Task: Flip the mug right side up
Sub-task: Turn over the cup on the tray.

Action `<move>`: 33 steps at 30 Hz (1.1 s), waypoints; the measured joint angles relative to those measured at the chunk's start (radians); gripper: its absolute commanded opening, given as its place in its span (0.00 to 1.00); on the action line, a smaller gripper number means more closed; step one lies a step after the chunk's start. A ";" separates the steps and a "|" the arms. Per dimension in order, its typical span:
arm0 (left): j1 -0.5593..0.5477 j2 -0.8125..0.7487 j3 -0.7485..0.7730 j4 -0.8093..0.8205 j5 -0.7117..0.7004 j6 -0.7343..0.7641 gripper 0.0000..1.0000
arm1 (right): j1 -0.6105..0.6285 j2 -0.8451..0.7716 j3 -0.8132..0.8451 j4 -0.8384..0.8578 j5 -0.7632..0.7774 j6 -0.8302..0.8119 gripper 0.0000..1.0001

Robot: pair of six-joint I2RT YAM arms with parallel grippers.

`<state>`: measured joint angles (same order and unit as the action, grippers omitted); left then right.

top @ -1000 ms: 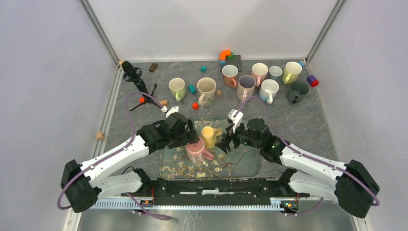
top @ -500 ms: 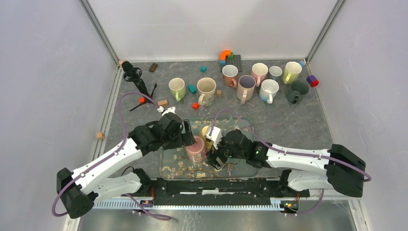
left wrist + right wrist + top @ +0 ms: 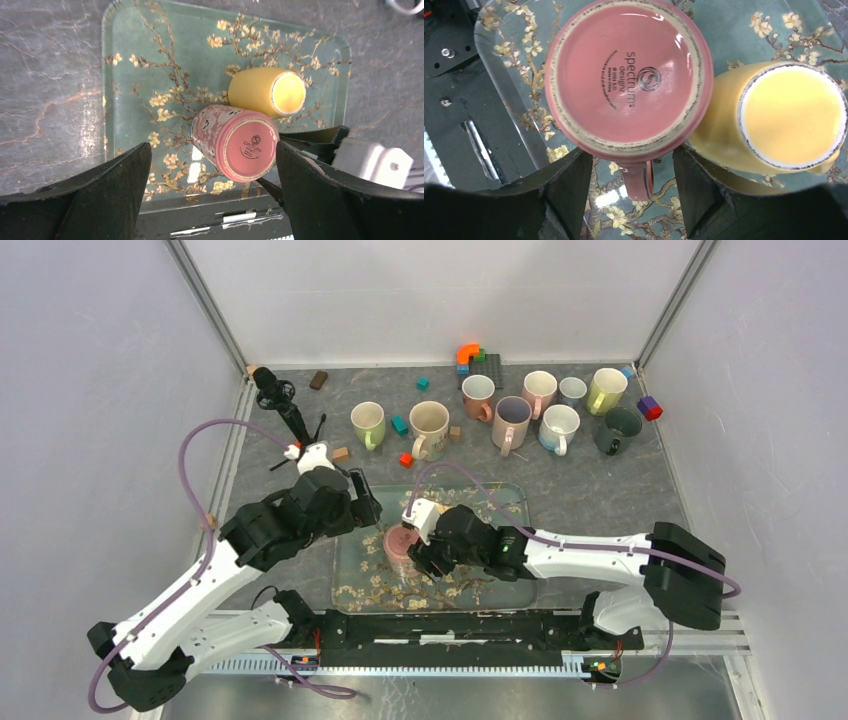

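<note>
Item: pink mug (image 3: 629, 75), inverted, standing on the flower-patterned tray (image 3: 150, 60) a little left of the tray's middle. Long axis vertical. Printed base faces up, mouth down on the tray floor. Handle (image 3: 640, 179) projects sideways toward the tray's right end. Adjacent: yellow mug (image 3: 265, 90), also base-up, on the pink mug's far-right side and close against it; contact cannot be told. Right pincer (image 3: 631, 160): reaches in low from the tray's right end, one finger on each side of the handle, jaws part-way apart with a visible gap on both sides and nothing gripped. Left pincer (image 3: 212, 146): raised above the tray toward its far-left corner, jaws spread wide, holding nothing, apart from both mugs. Edges and room: patterned tray floor shows uncovered from the pink mug's left flank out to the left rim and into the far-left corner. The near rim lies close to the mug, with the black mounting rail (image 3: 450, 625) just beyond it. The yellow mug and right arm occupy the mug's right and far-right sides. Surroundings: dark marbled tabletop (image 3: 620, 490) all round the tray, with a row of upright mugs (image 3: 513, 420) and small coloured blocks (image 3: 406, 459) past the tray's far edge, well apart from it.
</note>
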<state>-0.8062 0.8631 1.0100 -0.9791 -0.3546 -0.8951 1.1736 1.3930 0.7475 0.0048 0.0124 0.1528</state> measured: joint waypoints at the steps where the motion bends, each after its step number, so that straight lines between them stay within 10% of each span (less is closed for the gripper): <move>1: 0.000 -0.008 0.008 -0.004 -0.013 0.000 1.00 | 0.002 0.006 0.007 -0.008 0.003 0.001 0.60; 16: 0.002 -0.080 0.007 -0.028 -0.089 0.000 1.00 | 0.035 0.128 0.091 -0.101 0.041 0.013 0.46; 27: 0.002 -0.108 -0.037 -0.021 -0.087 0.000 1.00 | 0.037 0.166 0.137 -0.110 0.042 0.029 0.01; 33: 0.002 -0.140 -0.042 -0.017 -0.085 0.000 1.00 | 0.037 0.169 0.142 -0.115 0.040 0.034 0.00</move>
<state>-0.8040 0.7227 0.9676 -0.9958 -0.4397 -0.8955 1.2110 1.5616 0.8890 -0.1101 0.0528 0.1871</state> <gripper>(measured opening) 0.994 0.265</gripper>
